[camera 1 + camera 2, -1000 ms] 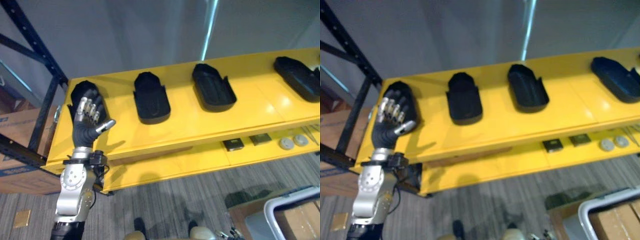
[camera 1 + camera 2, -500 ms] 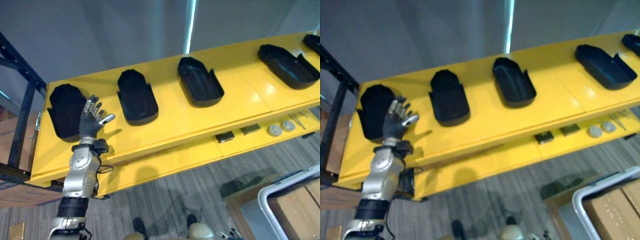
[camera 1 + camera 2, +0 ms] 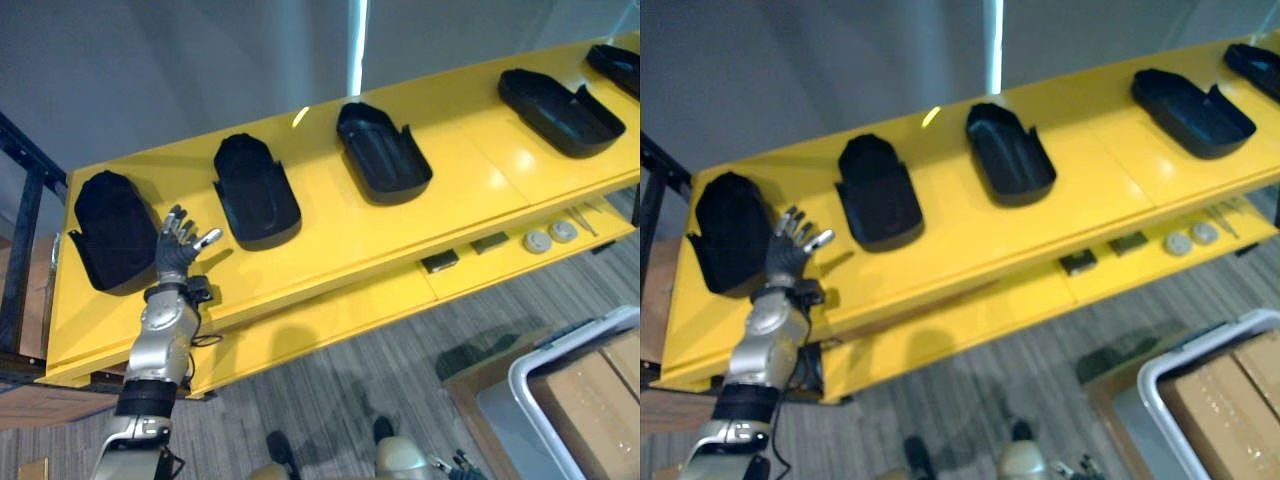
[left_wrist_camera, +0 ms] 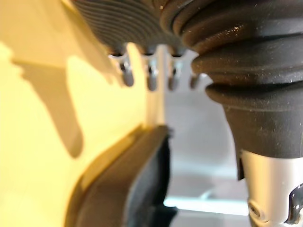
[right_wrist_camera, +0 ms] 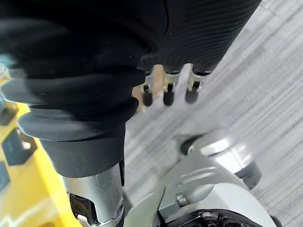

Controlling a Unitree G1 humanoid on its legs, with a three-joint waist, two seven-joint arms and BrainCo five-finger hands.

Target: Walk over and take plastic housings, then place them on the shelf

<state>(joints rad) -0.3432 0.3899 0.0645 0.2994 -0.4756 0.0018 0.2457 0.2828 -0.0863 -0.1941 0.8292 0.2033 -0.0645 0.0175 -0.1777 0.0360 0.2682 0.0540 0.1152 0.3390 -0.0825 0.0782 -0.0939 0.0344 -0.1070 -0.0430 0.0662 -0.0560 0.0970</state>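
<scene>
Lower right of the frame: white bin (image 3: 560,352) holding a cardboard box (image 3: 590,400), on grey carpet floor (image 3: 330,390). Right hand (image 5: 166,89) hangs low over that floor in its wrist view, fingers loose and fairly straight, nothing in it. Left hand (image 3: 178,246) is raised at left centre of the frame over the front of the yellow shelf (image 3: 330,250), fingers spread apart, thumb out, empty. It sits just beside the right edge of the leftmost plastic housing (image 3: 108,230); contact can't be told. Lower tier under the front lip: two small dark square parts (image 3: 440,262) and two round grey discs (image 3: 549,236), right of centre. Top tier, a row of black housings running left to upper right, well apart: second housing (image 3: 255,190), third housing (image 3: 383,152), fourth housing (image 3: 560,97), and a fifth housing (image 3: 615,66) cut by the upper right edge. Dark rack post (image 3: 25,235) at far left. Grey wall (image 3: 200,70) behind.
</scene>
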